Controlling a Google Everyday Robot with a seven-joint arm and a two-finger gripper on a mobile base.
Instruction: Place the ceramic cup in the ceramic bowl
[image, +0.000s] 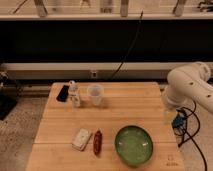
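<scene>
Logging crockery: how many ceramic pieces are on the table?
2: the ceramic cup back centre; the ceramic bowl front right. The gripper hangs right of the table.

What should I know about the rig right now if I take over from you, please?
Gripper: beside the right edge of the table, under the white arm, well away from the cup.
Ceramic cup: upright at the back of the table, just right of the small white bottle.
Ceramic bowl: front right of the table, looks empty.
Done: nothing yet; the cup is untouched.
Left: reach to the cup, grasp it, carry it forward and set it in the bowl.
</scene>
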